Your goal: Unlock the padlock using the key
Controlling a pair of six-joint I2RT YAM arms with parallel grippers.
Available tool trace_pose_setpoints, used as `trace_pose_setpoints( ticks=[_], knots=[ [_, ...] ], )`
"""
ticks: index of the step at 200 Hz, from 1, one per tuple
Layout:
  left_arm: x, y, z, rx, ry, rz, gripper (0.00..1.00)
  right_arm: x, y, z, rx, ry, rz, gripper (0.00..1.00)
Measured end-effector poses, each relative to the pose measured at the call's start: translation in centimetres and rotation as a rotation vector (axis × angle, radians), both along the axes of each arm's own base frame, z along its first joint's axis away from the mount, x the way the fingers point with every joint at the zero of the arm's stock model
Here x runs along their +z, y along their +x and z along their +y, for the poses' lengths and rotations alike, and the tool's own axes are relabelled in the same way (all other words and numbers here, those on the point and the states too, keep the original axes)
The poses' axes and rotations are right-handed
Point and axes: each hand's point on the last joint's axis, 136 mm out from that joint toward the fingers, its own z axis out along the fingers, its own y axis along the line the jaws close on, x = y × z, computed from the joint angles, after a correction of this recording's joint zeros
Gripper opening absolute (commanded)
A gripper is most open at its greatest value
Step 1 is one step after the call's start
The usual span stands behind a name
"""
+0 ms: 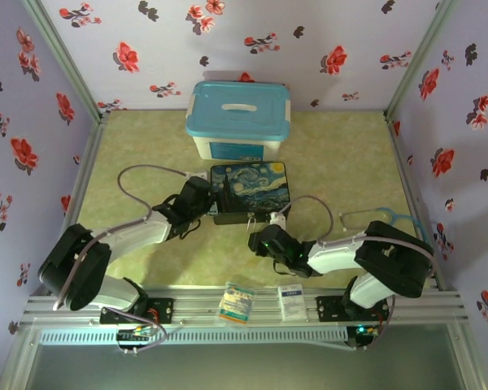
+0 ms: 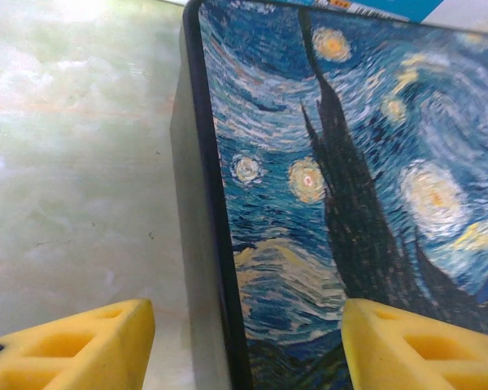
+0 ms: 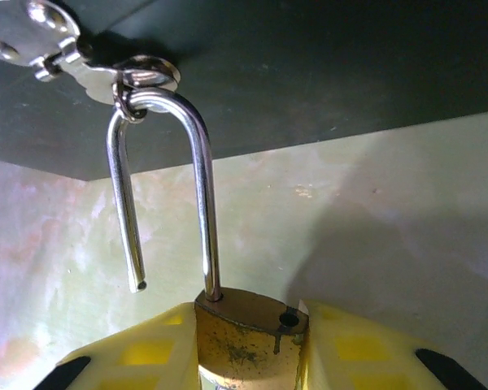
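Right fingers point(image 3: 167, 345) are clamped on the brass padlock point(image 3: 248, 345), squeezing its body from both sides just off the near edge of the painted box point(image 1: 248, 185), mid-surface. And look at that shackle point(image 3: 203, 179): one leg is out of the body, its tip hanging free, the curve hooked through the box's metal clasp ring point(image 3: 149, 75). Over at the box's left edge, the left fingers point(image 2: 81, 349) are spread wide, one above the green surface point(image 2: 73, 162), one above the lid, gripping nothing.

Bright even light, soft shadows, wrist views slightly blurred
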Motion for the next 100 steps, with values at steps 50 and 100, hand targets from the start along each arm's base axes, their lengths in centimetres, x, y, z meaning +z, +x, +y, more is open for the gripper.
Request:
trace_pose_setpoints(
  ticks=[50, 100],
  knots=[
    [0.2, 0.7, -0.1, 0.0, 0.008, -0.04, 0.5, 0.0, 0.2, 0.1, -0.151, 0.03, 0.007, 0.25],
    [0.1, 1.4, 0.2, 0.013, -0.019, -0.083, 0.47, 0.3, 1.3, 0.2, -0.295, 0.157, -0.002, 0.24]
  ],
)
